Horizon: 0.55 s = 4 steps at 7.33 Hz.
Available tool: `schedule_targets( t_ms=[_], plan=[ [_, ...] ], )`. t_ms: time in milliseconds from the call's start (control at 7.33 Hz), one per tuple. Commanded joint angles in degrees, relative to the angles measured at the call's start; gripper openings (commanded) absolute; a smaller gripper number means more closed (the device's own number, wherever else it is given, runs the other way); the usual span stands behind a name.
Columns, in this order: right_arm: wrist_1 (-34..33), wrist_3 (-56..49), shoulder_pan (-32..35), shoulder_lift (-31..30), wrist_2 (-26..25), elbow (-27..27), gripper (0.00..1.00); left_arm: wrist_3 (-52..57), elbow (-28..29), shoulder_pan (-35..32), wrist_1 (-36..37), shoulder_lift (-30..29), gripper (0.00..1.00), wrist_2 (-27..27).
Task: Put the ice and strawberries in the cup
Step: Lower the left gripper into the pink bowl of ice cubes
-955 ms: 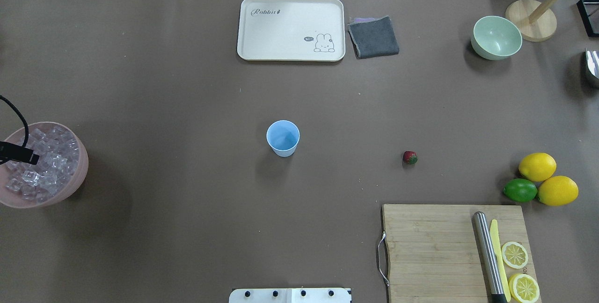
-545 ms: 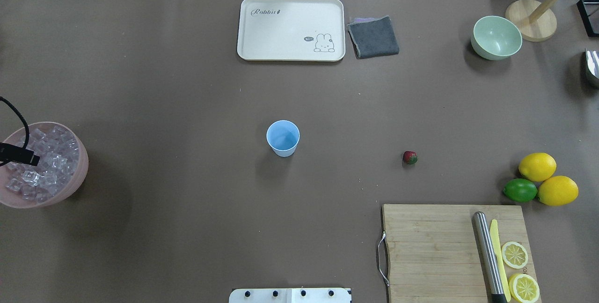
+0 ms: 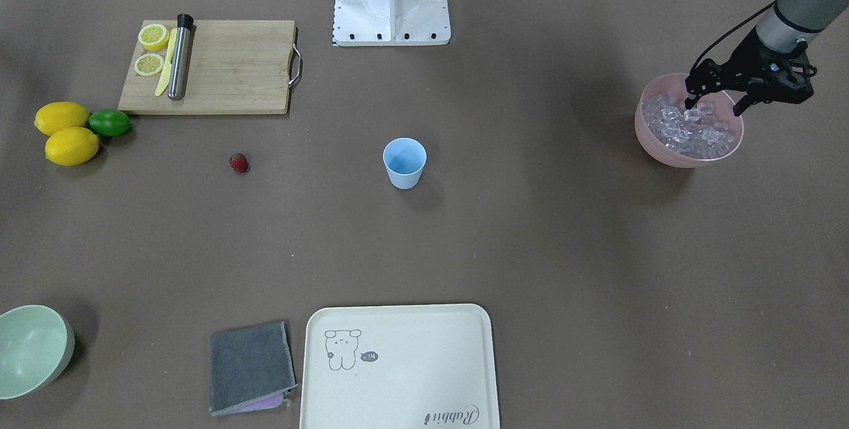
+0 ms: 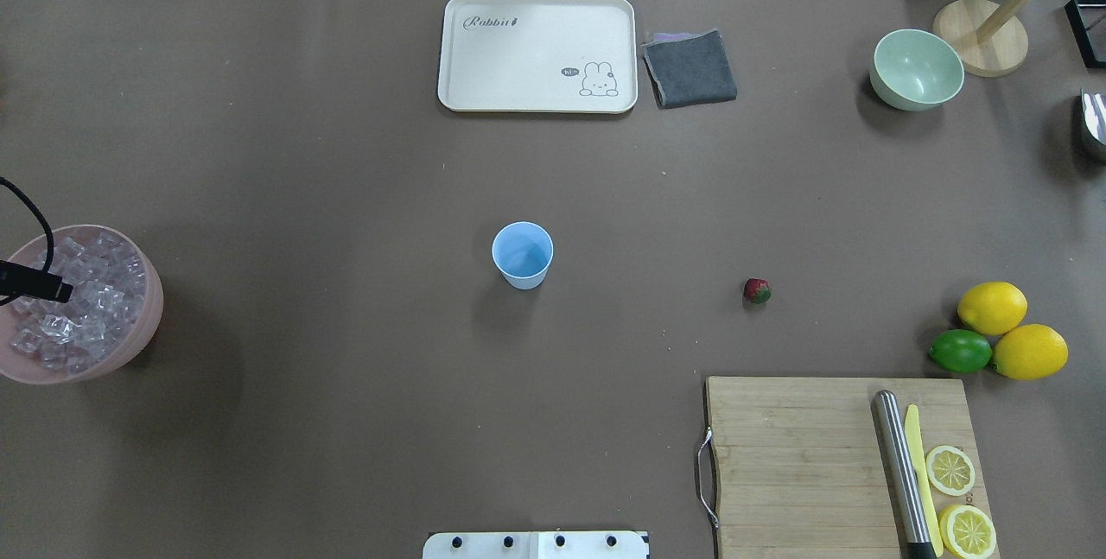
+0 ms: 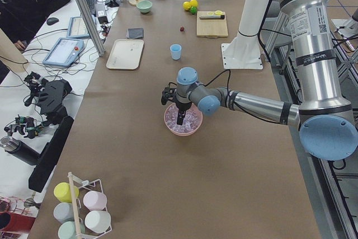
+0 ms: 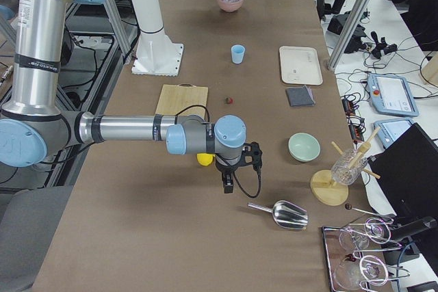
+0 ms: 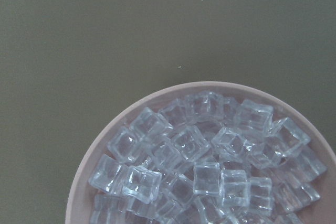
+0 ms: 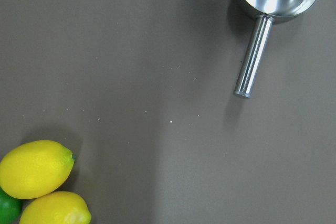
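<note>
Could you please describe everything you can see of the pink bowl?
The pink bowl is round, matte pink and plastic-looking, standing upright on the brown table at the robot's left end. Clear ice cubes fill it nearly to the rim. The open left pincer hangs over it, tips down at the cubes; contact is unclear.

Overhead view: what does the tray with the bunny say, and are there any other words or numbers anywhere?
"Rabbit", in curly letters, on the cream rectangular plastic tray.
Small dark speech bubble beside the drawn bunny on that tray: too small to read for sure.
White sticker on the big silver left arm: print too small to read.
White lettering on the arms' black bands: too small to read.
</note>
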Motion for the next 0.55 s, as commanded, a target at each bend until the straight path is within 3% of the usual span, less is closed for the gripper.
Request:
schedule_targets(
  t_ms=[0, 409],
  plan=[
    [0.1, 0.0, 0.0, 0.0, 0.3, 0.2, 1.00, -0.1, -0.2, 4.4, -5.5, 2.9, 0.97, 7.3],
    [0.1, -0.1, -0.2, 0.0, 0.3, 0.2, 1.00, 0.0, -0.2, 6.8, -5.8, 2.9, 0.94, 8.4]
  ],
)
